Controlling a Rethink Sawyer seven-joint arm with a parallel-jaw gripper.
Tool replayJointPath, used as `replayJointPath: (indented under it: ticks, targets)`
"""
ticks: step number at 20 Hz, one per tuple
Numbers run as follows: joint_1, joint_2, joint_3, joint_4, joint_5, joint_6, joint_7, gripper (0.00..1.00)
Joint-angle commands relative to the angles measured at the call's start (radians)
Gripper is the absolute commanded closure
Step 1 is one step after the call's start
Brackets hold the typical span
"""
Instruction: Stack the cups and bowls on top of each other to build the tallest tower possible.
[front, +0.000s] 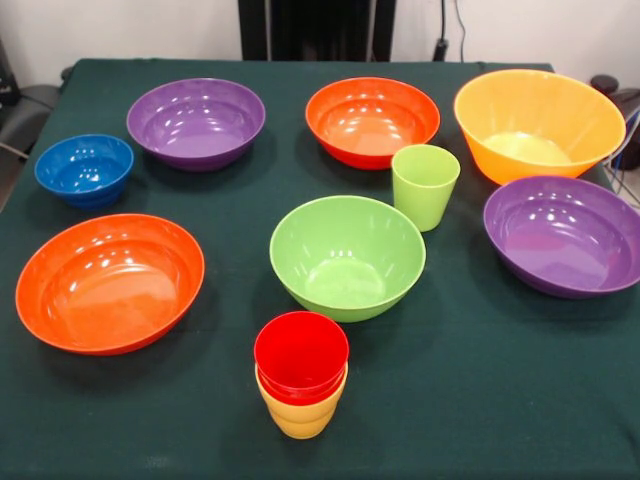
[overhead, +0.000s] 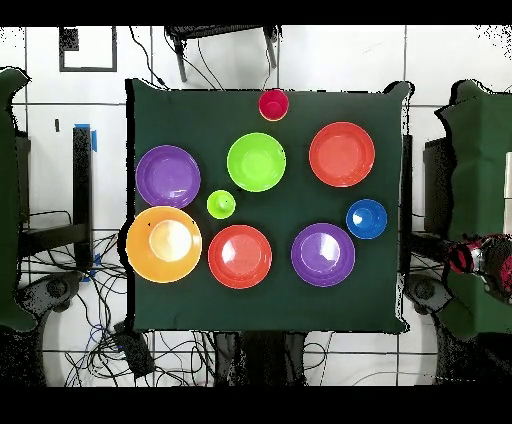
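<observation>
The red cup (front: 300, 352) sits nested in the yellow cup (front: 300, 415) at the table's near edge; this pair also shows in the overhead view (overhead: 273, 104). The green bowl (front: 347, 255) stands just behind it, with the green cup (front: 425, 185) upright to its right. The blue bowl (front: 84, 168) is at the left. Two purple bowls (front: 196, 122) (front: 563, 235), two red-orange bowls (front: 372, 120) (front: 110, 282) and the large orange bowl (front: 538, 125) stand apart around them. All stand open side up. The gripper shows only in the overhead view.
The dark green table (front: 480, 400) carries everything. The black pedestal (front: 315, 30) stands at its far side. The red and black gripper (overhead: 480, 255) lies beyond the table's right edge in the overhead view. Cables lie on the floor around the table.
</observation>
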Motion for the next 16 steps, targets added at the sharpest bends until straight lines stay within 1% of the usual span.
replayJointPath:
  ticks: [1, 7, 10, 16]
  targets:
    - [0.026, 0.19, 0.071, -0.051, -0.133, -0.062, -0.249, 0.0]
    - [0.036, 0.294, 0.1, -0.083, -0.177, -0.077, -0.229, 0.0]
    - [0.038, 0.327, 0.116, -0.099, -0.194, -0.086, -0.218, 0.0]
    - [0.045, 0.411, 0.123, -0.153, -0.245, -0.08, -0.228, 0.0]
